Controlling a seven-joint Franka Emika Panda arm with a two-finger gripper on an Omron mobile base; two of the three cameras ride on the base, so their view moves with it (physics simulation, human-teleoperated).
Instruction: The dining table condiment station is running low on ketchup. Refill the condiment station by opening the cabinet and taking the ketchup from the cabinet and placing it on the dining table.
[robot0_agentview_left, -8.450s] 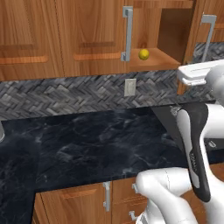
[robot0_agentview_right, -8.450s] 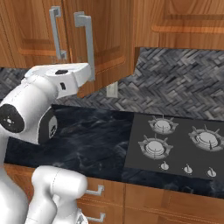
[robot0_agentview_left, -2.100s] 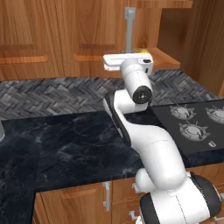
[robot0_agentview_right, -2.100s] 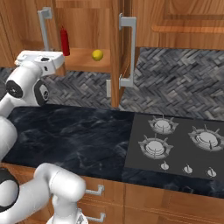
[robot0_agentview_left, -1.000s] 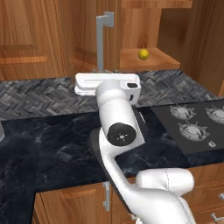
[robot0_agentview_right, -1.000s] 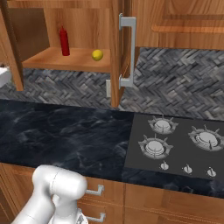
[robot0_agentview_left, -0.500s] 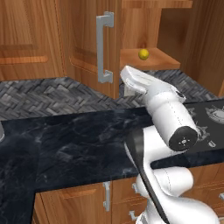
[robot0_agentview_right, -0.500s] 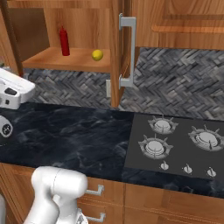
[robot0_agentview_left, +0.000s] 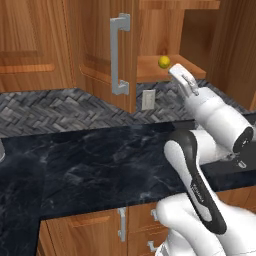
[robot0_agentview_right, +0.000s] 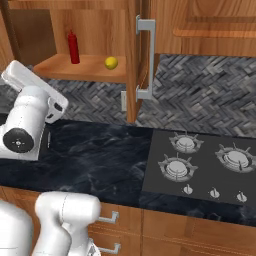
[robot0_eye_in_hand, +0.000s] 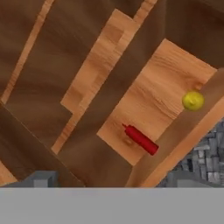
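1. The cabinet stands open, its doors swung wide.
2. The ketchup stands upright on the cabinet shelf, near a small yellow fruit to its right.
3. The pincer points up toward the shelf, well apart from the bottle; its tips sit spread, holding nothing.
4. A gas hob lies on the black desk.

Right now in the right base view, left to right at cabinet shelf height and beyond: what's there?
ketchup → yellow fruit → open door's silver bar handle → herringbone backsplash
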